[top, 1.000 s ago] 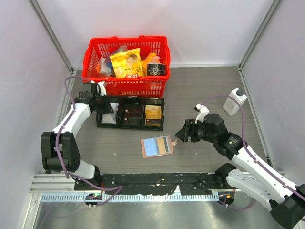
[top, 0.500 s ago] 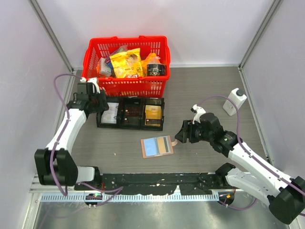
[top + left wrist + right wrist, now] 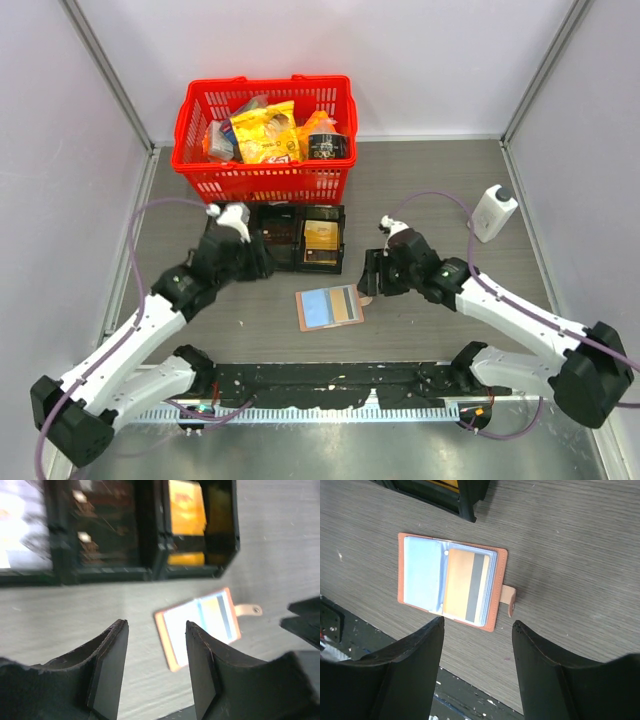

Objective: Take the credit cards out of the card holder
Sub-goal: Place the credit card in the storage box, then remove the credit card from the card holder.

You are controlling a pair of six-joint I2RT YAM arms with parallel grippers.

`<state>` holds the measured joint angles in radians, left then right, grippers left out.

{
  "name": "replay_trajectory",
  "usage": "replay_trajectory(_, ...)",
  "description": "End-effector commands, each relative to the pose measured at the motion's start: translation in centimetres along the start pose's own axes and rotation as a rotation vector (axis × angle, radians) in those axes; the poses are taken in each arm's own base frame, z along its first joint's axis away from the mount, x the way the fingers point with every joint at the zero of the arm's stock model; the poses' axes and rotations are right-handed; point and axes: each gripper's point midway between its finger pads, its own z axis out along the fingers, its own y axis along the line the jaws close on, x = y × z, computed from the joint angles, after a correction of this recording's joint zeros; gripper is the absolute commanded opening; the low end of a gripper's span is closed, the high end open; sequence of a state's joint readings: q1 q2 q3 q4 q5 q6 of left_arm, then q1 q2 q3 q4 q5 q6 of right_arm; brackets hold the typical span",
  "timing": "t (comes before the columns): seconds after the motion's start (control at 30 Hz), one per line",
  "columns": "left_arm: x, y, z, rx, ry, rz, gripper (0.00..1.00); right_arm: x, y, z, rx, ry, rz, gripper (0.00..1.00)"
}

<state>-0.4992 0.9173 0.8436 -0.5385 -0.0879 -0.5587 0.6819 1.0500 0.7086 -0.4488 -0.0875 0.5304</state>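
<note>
The tan-pink card holder (image 3: 330,307) lies open and flat on the table, its snap tab pointing right. It also shows in the right wrist view (image 3: 452,587) and the left wrist view (image 3: 200,625). A gold credit card with a grey stripe (image 3: 465,591) sits in its right half. Another gold card (image 3: 321,240) lies in the right compartment of the black tray (image 3: 275,237). My left gripper (image 3: 260,264) is open and empty, above the tray's front left, left of the holder. My right gripper (image 3: 368,280) is open and empty, just right of the holder's tab.
A red basket (image 3: 265,135) full of packets stands behind the tray. A white bottle (image 3: 492,212) stands at the far right. A black rail (image 3: 330,378) runs along the table's near edge.
My left arm has swung from the tray's far left end forward and right, toward the card holder. My right gripper has moved left, closer to the holder's tab.
</note>
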Motion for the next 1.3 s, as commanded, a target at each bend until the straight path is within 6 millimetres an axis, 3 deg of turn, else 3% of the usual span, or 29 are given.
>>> replay_trajectory(0.0, 4.9, -3.7, 0.3, 0.088, 0.024, -0.155, 0.53, -1.6, 1.4, 0.7, 0.069, -0.045, -0.013, 0.60)
replay_trajectory(0.17, 9.2, -6.0, 1.3, 0.101, 0.069, -0.095, 0.52, -0.3, 2.0, 3.3, 0.128, 0.006, -0.030, 0.55)
replay_trajectory(0.43, 12.0, -7.6, 4.3, 0.103, 0.114, -0.036, 0.43, 0.8, 1.8, 6.5, 0.157, 0.027, -0.005, 0.48)
replay_trajectory(0.73, 16.0, -6.0, 6.8, 0.014, 0.226, 0.025, 0.40, 2.2, 1.5, 8.4, 0.164, 0.074, -0.004, 0.44)
replay_trajectory(0.93, 17.3, -4.3, 6.9, -0.061, 0.265, 0.027, 0.39, 2.9, 1.4, 9.0, 0.167, 0.095, -0.003, 0.43)
replay_trajectory(1.27, 18.5, -3.8, 6.9, -0.091, 0.303, 0.049, 0.35, 3.3, 1.6, 9.2, 0.154, 0.113, -0.003, 0.38)
